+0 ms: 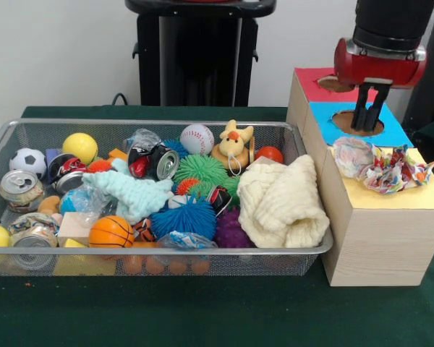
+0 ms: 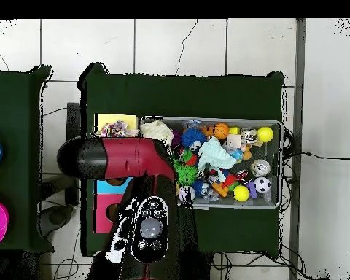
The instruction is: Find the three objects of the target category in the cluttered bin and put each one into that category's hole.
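The wire mesh bin (image 1: 166, 251) holds balls, cans and toys; I see no polka-dot cloth in it. Bunched polka-dot cloths (image 1: 382, 168) lie on the yellow-topped box (image 1: 390, 199); I cannot tell how many. They cover the spot where the hole sits, so the hole is hidden. In the overhead view the cloths (image 2: 118, 129) lie on the yellow top (image 2: 103, 120). My gripper (image 1: 369, 119) hangs empty over the blue-topped box's hole (image 1: 356, 121), behind the cloths, its fingers a narrow gap apart.
A cream waffle-knit cloth (image 1: 283, 202) fills the bin's right end and a mint fuzzy cloth (image 1: 134, 191) lies mid-bin. The blue-topped box (image 1: 394, 134) and red-topped box (image 1: 315, 83) stand behind the yellow one. My arm (image 2: 119, 157) covers the boxes in the overhead view.
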Motion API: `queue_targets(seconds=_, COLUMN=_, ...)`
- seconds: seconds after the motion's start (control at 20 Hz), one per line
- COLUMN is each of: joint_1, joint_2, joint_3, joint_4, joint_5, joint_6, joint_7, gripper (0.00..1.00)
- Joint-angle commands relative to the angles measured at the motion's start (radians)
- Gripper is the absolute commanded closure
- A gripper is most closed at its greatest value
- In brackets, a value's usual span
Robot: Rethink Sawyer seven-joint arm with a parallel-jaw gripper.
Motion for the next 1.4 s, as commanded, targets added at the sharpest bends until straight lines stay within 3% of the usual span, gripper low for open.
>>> queue_targets(seconds=0.05, joint_1=-0.011, joint_2=-0.037, joint_3=0.03, joint_4=-0.071, joint_5=-0.027, joint_6=0.137, joint_7=0.073, gripper=1.0)
queue_targets(seconds=0.75, joint_1=-0.016, joint_2=-0.017, joint_3=0.04, joint_4=-0.147, joint_5=-0.089, joint_6=-0.06, joint_7=0.031, gripper=1.0)
queue_targets(seconds=1.4, joint_1=-0.003, joint_2=0.048, joint_3=0.02, joint_4=-0.102, joint_5=-0.119, joint_6=-0.253, joint_7=0.063, gripper=1.0)
